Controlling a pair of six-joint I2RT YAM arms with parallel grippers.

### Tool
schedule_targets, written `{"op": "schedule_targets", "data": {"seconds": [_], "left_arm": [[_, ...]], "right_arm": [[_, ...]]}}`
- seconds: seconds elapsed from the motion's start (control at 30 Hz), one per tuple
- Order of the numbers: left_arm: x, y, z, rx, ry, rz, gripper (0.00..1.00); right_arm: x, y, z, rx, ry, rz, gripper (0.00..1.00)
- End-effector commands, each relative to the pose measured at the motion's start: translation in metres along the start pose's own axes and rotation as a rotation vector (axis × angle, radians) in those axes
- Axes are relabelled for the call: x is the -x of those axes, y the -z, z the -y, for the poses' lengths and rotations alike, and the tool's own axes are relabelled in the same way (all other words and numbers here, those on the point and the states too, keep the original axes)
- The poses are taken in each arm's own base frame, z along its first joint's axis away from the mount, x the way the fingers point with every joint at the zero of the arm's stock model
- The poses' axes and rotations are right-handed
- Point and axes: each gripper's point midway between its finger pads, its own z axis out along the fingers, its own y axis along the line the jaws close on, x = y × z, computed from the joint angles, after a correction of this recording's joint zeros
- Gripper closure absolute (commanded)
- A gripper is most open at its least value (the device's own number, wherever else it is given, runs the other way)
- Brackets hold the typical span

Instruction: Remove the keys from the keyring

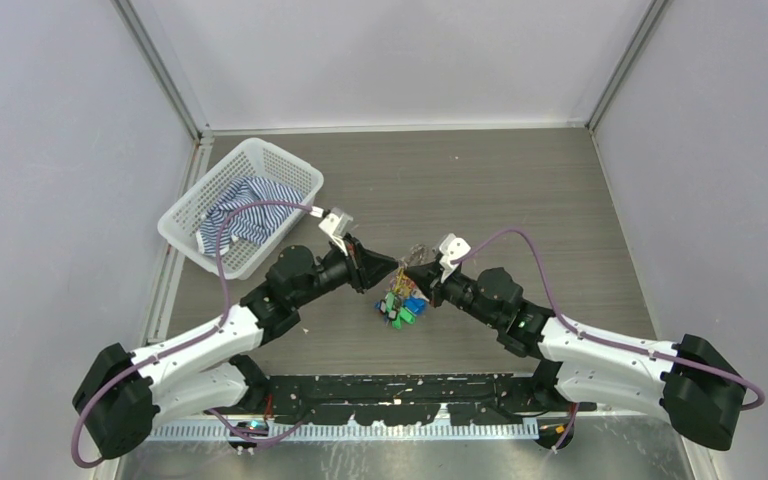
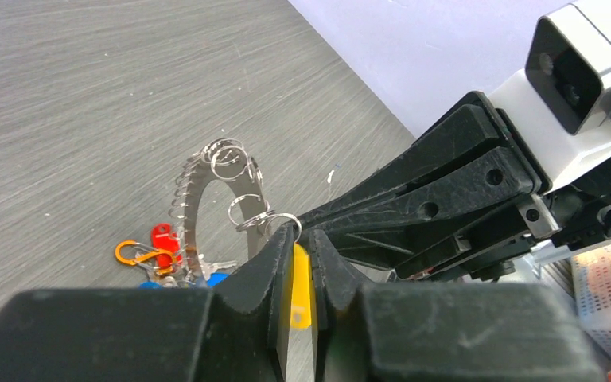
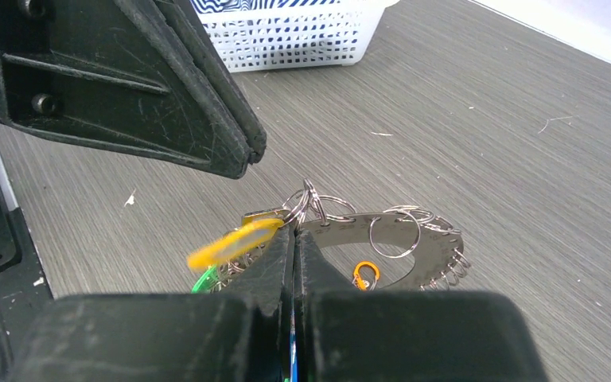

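While the right claw (image 3: pixel 295 239) stands fully closed on one end of the keyring (image 3: pixel 342 247), the curved metal band juts out past its tips. The keys (image 1: pixel 401 306) hang beneath in a coloured bunch, between the two arms near the middle of the counter (image 1: pixel 520 200). Whether the lowest of them touch the surface I cannot tell. That grip looks like an anchor: pinning the ring where the small split rings crowd together should stop the band swinging and present the loops to the other arm. Exactly which piece of metal sits between the pads is hidden by the fingers themselves.

Facing it almost tip to tip, the left claw (image 2: pixel 301 239) has its jaws parted by a narrow slit. A yellow tag (image 3: pixel 231 243) shows through that slit in the left wrist view. From the right wrist, though, the left tips carry nothing and the tag hangs blurred below them, so I judge it is not gripped. The narrow setting suits the job, since a thin loop or key head calls for a fine pinch rather than a wide bite.

No key looks free of the ring, so the task appears barely begun. A white basket (image 1: pixel 182 208) holding a striped cloth (image 1: pixel 250 215) sits well apart at the far left.
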Motion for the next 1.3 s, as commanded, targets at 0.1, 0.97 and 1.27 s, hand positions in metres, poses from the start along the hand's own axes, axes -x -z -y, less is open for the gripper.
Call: {"op": "schedule_targets", "data": {"seconds": [0.1, 0.97, 1.27], "left_arm": [[0.019, 0.000, 0.014, -0.012, -0.052, -0.021, 0.84], [0.008, 0.020, -0.029, 0.190, 0.354, 0.031, 0.79], [0.024, 0.045, -0.017, 0.092, 0.338, 0.111, 0.76]], "right_arm": [[0.052, -0.011, -0.003, -0.001, 0.060, 0.125, 0.99], [0.046, -0.006, -0.018, 0.058, 0.376, -0.377, 0.99], [0.049, -0.018, -0.025, 0.088, 0.454, -0.547, 0.99]]}}
